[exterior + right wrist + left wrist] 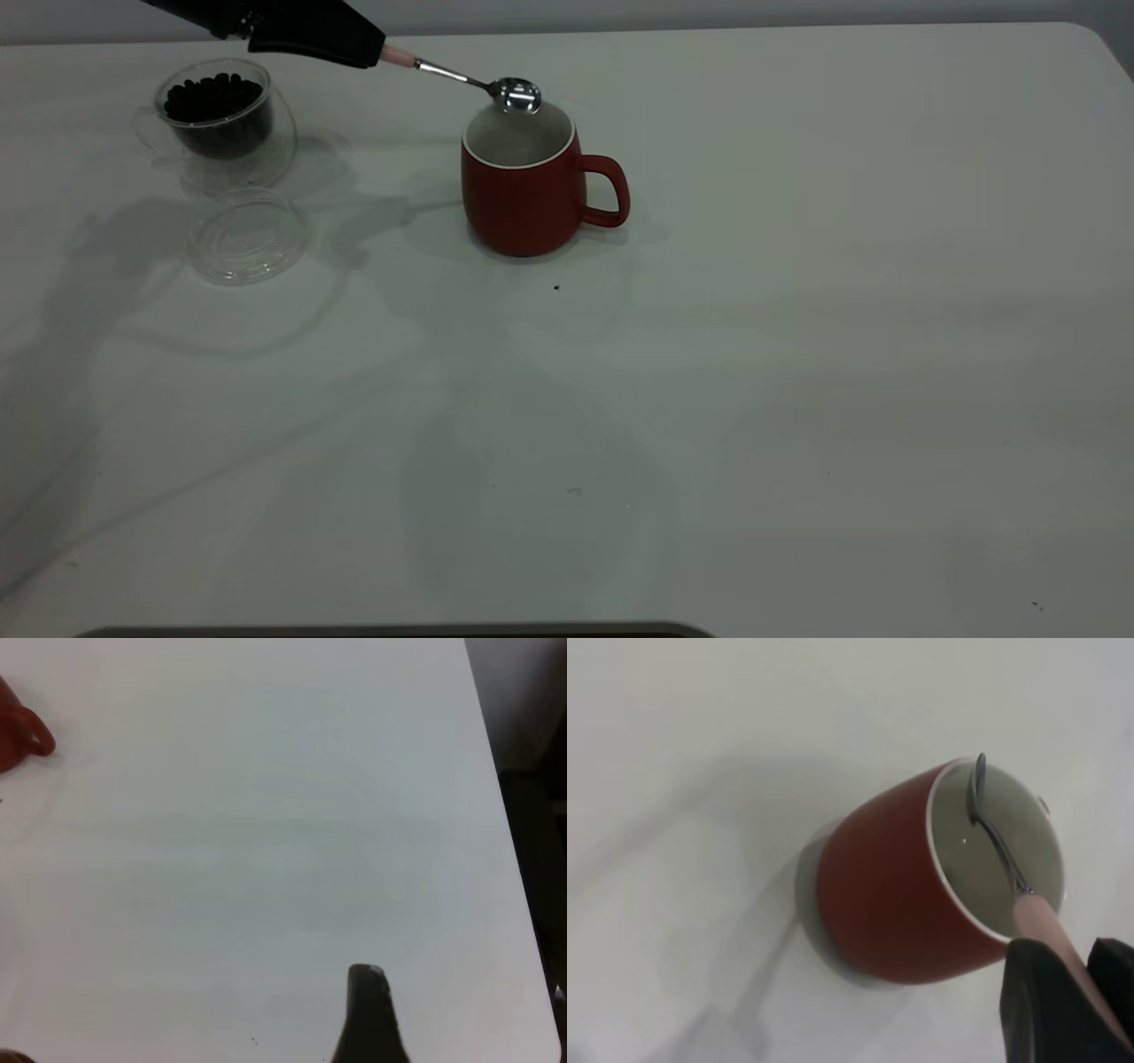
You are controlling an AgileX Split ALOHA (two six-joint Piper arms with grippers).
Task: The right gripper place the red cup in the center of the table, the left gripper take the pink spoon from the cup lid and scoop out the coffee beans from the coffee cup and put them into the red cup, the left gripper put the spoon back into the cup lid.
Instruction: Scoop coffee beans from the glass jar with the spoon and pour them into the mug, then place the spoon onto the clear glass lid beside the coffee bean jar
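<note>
The red cup (pixel 523 199) stands upright on the white table (pixel 797 354), left of its middle and toward the far side, handle to the right. My left gripper (pixel 354 44) is shut on the pink spoon (pixel 461 78) by its handle. The shiny bowl hovers over the cup's far rim and looks empty. In the left wrist view the spoon (pixel 1001 850) reaches over the red cup's (pixel 877 895) white inside, held by the left gripper (pixel 1072 966). The coffee cup (pixel 221 133) with coffee beans (pixel 213 97) stands far left. The cup lid (pixel 248 235) lies bare in front of it.
My right gripper (pixel 368 1014) hangs over bare table near the right edge, out of the exterior view; the red cup's handle (pixel 31 740) shows far off. A dark speck (pixel 556 287) lies in front of the red cup.
</note>
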